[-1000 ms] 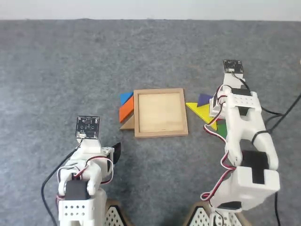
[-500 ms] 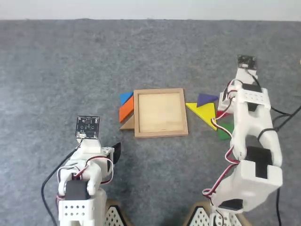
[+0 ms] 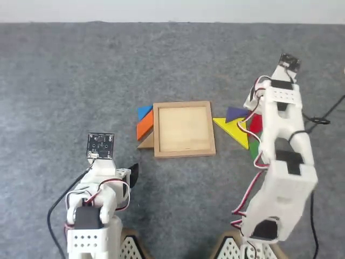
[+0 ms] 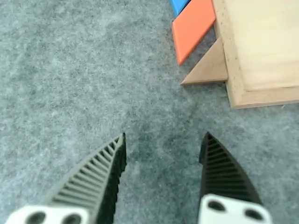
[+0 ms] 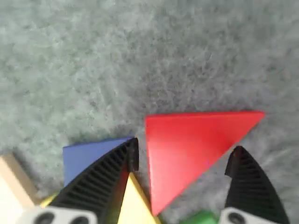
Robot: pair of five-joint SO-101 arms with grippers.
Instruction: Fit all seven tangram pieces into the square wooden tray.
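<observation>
Right gripper [image 5: 184, 154]: jaws apart, one finger on each side of the red triangle [image 5: 187, 140]; cannot tell if they touch it.
Left gripper [image 4: 164, 137]: jaws apart over bare grey mat [image 4: 70, 70], holding nothing.
Red triangle: flat on the mat, right of the tray, just beside the purple triangle [image 5: 86, 156].
Right-side cluster: yellow triangle [image 3: 234, 129] nearest the tray's right rim, purple triangle above it in the high view, green piece [image 3: 253, 148] partly under the right arm.
Tray [image 3: 183, 152]: mid-table between the two arms, square to the high view.
Left-side cluster: blue piece [image 4: 180, 5], orange piece [image 4: 194, 28] and bare-wood triangle [image 4: 210, 70] lined along the tray's left rim, near the left gripper.
Count: all seven pieces lie on the mat, outside the tray.
</observation>
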